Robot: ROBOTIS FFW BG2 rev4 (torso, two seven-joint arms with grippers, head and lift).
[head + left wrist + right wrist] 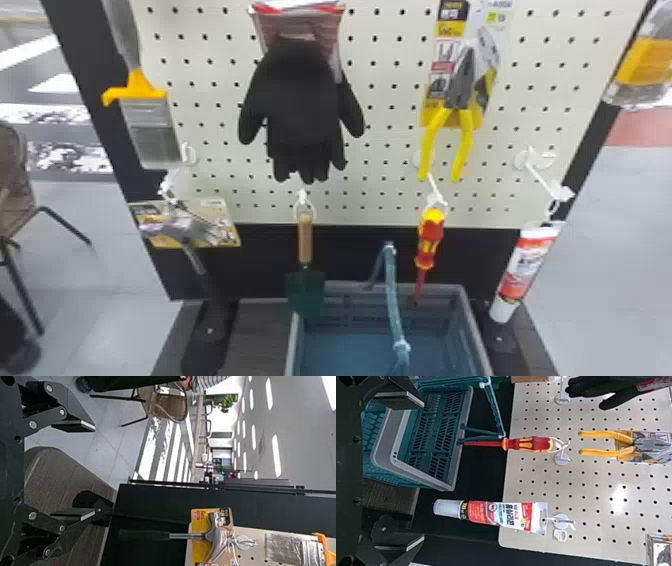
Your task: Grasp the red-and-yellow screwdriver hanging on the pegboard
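Observation:
The red-and-yellow screwdriver (430, 239) hangs tip down from a white hook low on the right half of the pegboard (390, 125), its shaft in front of the basket's back wall. In the right wrist view the same screwdriver (528, 444) lies sideways, well beyond my right gripper (417, 473), which stands open with nothing between its fingers. My left gripper (93, 471) is open and holds nothing in the left wrist view; a hammer (214, 536) hangs on the board farther off from it.
Below the screwdriver stands a blue-grey basket (475, 330) with its handle (392, 295) raised beside the shaft. A white-and-red tube (525, 270) hangs to the right, pliers (462, 95) above, a trowel (305, 240) and black gloves (302, 110) to the left.

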